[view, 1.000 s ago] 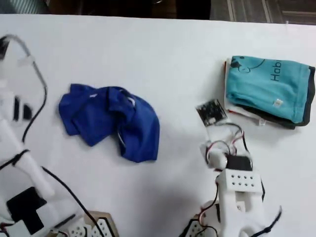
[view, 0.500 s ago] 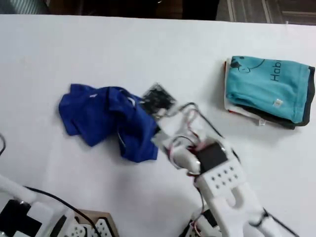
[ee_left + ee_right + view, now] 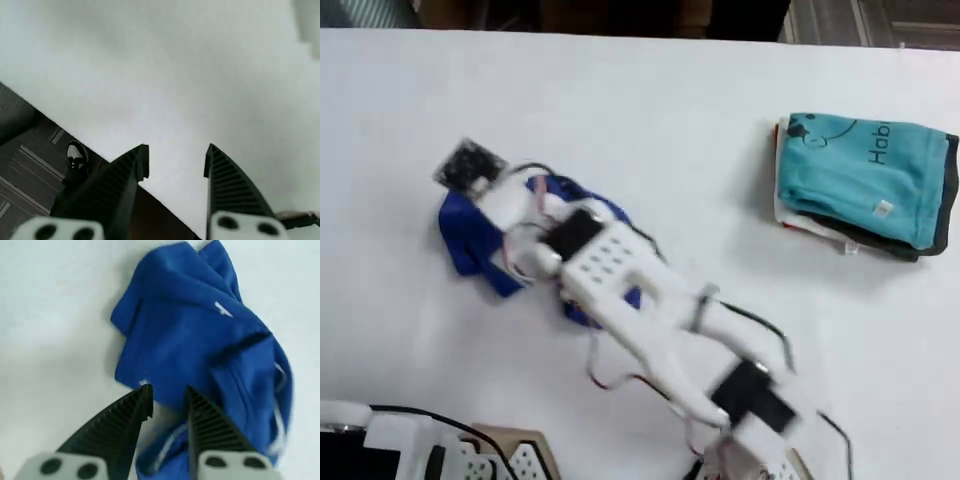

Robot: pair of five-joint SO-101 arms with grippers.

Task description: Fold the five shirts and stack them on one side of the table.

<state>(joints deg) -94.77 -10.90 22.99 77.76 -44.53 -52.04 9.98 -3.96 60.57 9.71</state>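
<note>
Blue shirt (image 3: 468, 245) lies crumpled left of centre on the table (image 3: 670, 90), with the right arm stretched across it. Folded stack (image 3: 865, 180), teal one on top, is well apart at the right side.

Risk: the shirt is bunched in layers, so a pinch at this edge likely grabs several folds at once. It would then drag as a wad instead of spreading flat.

Right gripper (image 3: 167, 392): jaws only narrowly parted, over the shirt's edge, nothing pinched.

Left gripper (image 3: 176, 150): jaws spread wider, empty, over the table's edge.
</note>
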